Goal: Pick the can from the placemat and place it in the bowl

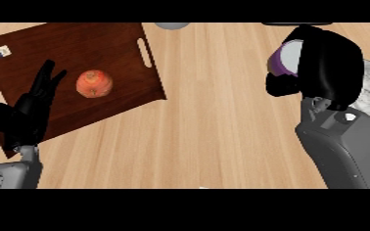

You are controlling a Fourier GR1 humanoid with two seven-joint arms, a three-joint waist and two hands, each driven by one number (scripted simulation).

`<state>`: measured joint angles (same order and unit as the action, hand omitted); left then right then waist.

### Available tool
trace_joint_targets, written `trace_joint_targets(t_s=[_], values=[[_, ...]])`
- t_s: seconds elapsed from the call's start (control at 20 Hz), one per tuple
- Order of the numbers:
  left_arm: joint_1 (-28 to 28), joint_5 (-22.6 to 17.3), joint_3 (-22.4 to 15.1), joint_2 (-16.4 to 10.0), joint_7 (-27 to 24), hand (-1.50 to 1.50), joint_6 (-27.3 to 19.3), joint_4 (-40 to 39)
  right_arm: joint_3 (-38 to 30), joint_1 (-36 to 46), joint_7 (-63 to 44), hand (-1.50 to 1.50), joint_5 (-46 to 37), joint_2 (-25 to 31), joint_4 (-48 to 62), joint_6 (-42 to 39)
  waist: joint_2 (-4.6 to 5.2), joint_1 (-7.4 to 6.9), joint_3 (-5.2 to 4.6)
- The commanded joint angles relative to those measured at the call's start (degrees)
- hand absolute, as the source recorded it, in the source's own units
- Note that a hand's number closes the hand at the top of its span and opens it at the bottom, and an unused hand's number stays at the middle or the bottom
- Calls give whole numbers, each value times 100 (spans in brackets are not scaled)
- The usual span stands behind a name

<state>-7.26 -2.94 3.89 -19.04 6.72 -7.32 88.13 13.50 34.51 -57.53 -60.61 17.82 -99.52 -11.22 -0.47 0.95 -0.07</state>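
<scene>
Purple can (282, 62) with pale grey end, at 2 o'clock of desk (217, 107), wrapped by curled right hand (325, 63); left hand (33, 110) relaxed open at 8 o'clock over dark tray (86, 44)

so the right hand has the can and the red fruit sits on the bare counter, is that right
Not quite. The head view shows the red fruit lying on the dark brown board, not on the bare counter. The right hand does have the can.
</scene>
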Motion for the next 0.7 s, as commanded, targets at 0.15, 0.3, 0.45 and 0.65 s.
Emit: trace_joint_targets(t_s=[0.15, 0.3, 0.45, 0.65], values=[[-47, 41, 7, 104, 52, 0, 22, 104, -1039, 188, -390, 150, 78, 338, -773, -617, 32, -78, 5], [35, 50, 97, 57, -58, 0, 128, 34, -1422, -550, 152, 150, 133, 528, -950, -182, 40, -78, 8], [-240, 28, 214, 9, 169, 0, 160, -30, -1850, -463, 387, 150, 544, 461, -885, -263, 43, -82, 7], [10, 150, 17, 177, 90, 0, 159, 217, -2521, -1023, 1480, 150, 830, 681, -35, 581, 54, -102, 10]])
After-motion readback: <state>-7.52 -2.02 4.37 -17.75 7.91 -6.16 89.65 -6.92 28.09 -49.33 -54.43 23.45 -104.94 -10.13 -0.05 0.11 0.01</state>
